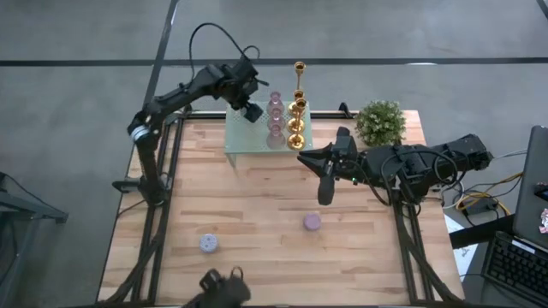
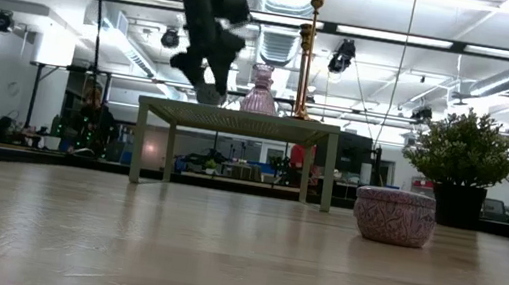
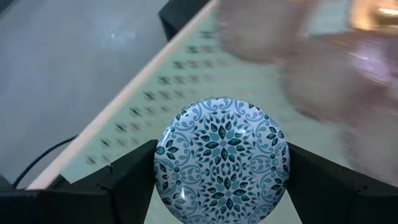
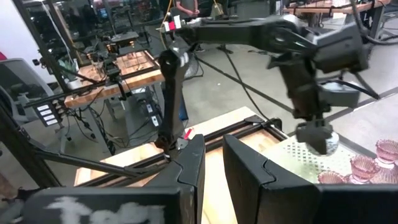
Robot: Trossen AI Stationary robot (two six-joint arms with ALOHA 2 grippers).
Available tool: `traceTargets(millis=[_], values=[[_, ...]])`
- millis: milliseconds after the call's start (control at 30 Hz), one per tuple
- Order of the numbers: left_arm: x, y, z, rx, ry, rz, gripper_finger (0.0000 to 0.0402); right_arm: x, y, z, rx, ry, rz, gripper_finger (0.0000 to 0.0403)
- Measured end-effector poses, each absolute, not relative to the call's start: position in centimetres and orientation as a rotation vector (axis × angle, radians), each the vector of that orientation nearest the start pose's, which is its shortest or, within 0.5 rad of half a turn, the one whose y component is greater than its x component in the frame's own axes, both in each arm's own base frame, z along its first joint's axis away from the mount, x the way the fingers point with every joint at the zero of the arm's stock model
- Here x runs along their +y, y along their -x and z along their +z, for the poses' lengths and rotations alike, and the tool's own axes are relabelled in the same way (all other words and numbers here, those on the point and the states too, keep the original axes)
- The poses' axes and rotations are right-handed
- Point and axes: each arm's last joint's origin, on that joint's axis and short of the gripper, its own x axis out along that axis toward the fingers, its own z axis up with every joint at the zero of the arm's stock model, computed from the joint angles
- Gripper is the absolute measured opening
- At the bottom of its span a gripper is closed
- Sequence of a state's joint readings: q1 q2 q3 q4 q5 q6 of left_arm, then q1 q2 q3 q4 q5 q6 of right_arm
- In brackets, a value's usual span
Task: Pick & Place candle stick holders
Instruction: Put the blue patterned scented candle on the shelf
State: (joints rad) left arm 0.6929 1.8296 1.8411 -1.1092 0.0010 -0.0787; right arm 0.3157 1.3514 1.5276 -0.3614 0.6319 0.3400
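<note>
Grey floor (ceiling strip lights beyond)

The wooden table lies open between the pale green rack, crowded on its right by pink holders and gold candlesticks, and 2 small holders near the front.

A light wooden plank bench is carrying everything, with grey floor lying around it. A pale green mesh rack on four thin legs is standing at the far edge of the bench, left of centre; in the low view its flat top is sitting raised above the boards on its legs. A bushy green potted plant in a dark pot is standing at the far right corner, just beside the rack's right end but apart from it. A dark keyboard is lying off the bench at the near right, beside loose cables.
</note>
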Motion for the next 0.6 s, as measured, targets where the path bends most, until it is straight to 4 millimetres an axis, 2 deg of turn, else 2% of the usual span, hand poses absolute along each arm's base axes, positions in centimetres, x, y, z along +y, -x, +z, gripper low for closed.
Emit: traceTargets(millis=[133,233,600], values=[[26.5,-29.2,32.3,1.053,0.475,0.693,0.0309,7.2,-27.4,44.6,0.109,-0.260,-0.340,0.0052],[27.5,-29.3,31.7,1.064,0.492,0.701,0.0309,7.2,-27.4,44.6,0.109,-0.261,-0.339,0.0052],[27.9,-29.9,31.3,1.059,0.478,0.680,0.0310,7.2,-27.4,44.6,0.110,-0.252,-0.339,0.0052]])
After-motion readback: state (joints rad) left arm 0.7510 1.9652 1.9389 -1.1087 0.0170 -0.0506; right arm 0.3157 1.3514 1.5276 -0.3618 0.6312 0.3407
